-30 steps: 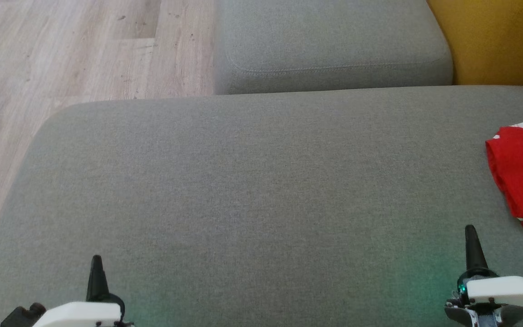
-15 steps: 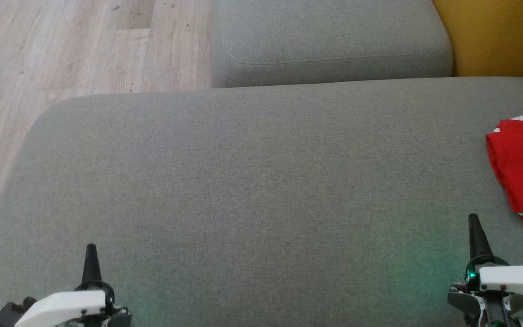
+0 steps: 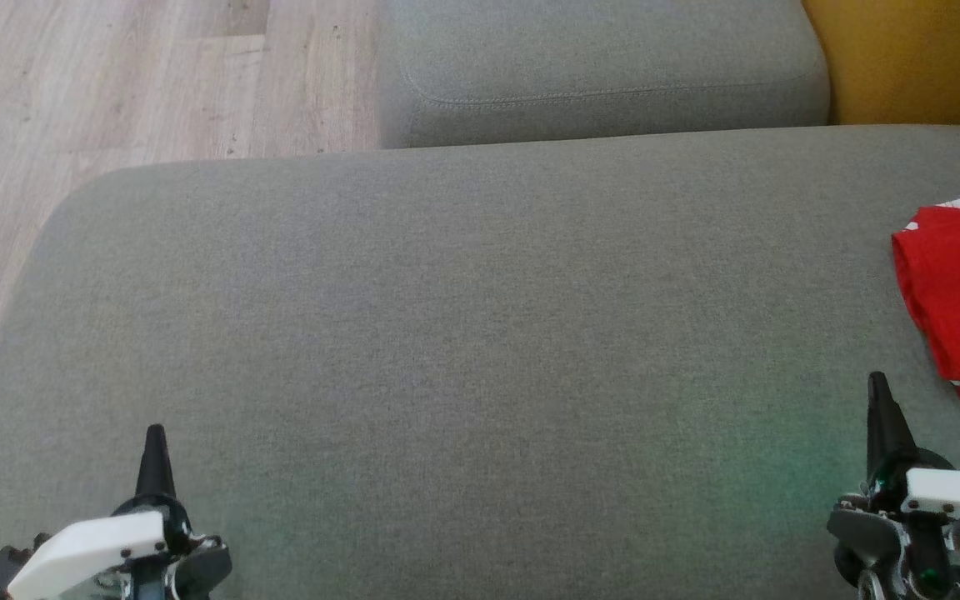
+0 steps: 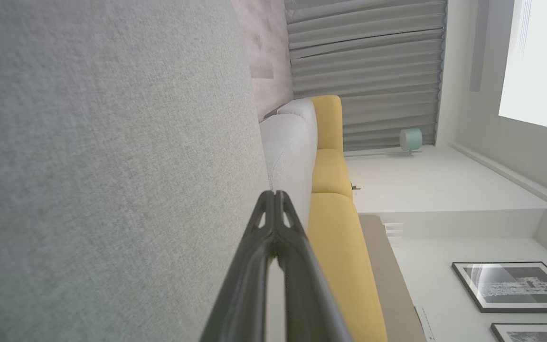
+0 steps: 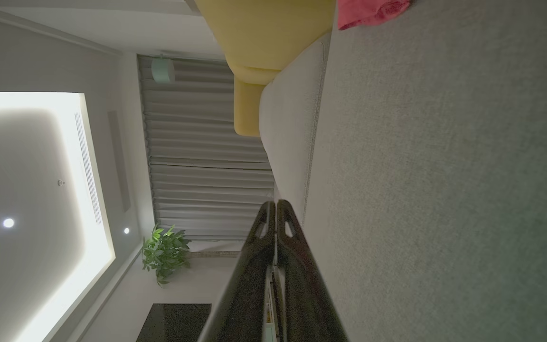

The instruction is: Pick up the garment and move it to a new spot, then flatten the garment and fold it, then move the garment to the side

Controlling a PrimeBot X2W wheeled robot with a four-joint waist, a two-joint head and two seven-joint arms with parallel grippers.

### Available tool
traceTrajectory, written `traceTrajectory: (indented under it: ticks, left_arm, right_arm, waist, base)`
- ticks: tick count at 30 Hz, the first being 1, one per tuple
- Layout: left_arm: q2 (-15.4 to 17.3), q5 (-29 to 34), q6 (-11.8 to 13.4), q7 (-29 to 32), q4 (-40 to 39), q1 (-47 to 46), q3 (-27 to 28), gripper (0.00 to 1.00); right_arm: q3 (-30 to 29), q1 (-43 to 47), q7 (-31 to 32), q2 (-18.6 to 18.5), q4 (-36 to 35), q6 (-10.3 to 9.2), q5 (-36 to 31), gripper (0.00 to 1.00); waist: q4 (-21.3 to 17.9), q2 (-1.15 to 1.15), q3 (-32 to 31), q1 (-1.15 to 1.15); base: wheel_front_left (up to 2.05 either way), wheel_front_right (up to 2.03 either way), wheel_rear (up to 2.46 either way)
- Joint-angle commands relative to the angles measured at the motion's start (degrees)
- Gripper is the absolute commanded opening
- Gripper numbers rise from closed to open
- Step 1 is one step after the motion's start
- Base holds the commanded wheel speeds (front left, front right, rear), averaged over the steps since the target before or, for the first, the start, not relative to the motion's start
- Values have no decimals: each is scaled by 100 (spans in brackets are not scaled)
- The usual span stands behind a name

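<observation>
Watching this from beside the sofa. The soft red cloth garment with a sliver of white trim (image 3: 959, 292) is lying way over at the right edge of the big flat grey fabric seat cushion (image 3: 447, 317). Part of it runs out of the head view, so I can't say how tidy the whole thing is. The bit I can see looks doubled over on itself rather than spread out. My guess is the fold is done and it's been put aside, so we're basically at the wrap-up.

The left fingers (image 3: 154, 458) are pinched fully together with nothing in them, down at the near left of the cushion. Same deal for the right fingers (image 3: 882, 412): closed tight, empty, at the near right. They're close to the garment's near corner but not touching it.

If the step is just parking the arms, doing it well means keeping the right fingers clear of that corner. Soft cloth like that probably snags on a tip and drags, and there goes the fold. So lift up and away rather than sliding across the cushion.

If I've read it wrong and the pickup hasn't happened yet, the right arm is the obvious pick. Open up first, come down on the thick rolled edge facing the middle of the cushion, and pinch several layers at once.
</observation>
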Motion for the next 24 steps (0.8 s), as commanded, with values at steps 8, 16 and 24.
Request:
traceTrajectory:
  ticks: [8, 16, 24]
  left_arm:
    - [13, -616, -113, 186, -211, -463, 294, 0]
    - [12, -631, -114, 190, -211, -467, 297, 0]
    - [12, -631, -114, 189, -212, -466, 297, 0]
  right_arm:
    - [36, -514, 176, -85, -164, 40, 667, 0]
    - [27, -518, 186, -80, -163, 40, 676, 0]
    - [19, -519, 192, -75, -163, 40, 670, 0]
  waist:
    - [-29, 0, 75, 0]
    - [-30, 0, 77, 0]
    - [-30, 0, 77, 0]
  base:
    - [0, 0, 0]
    - [0, 0, 0]
    - [0, 0, 0]
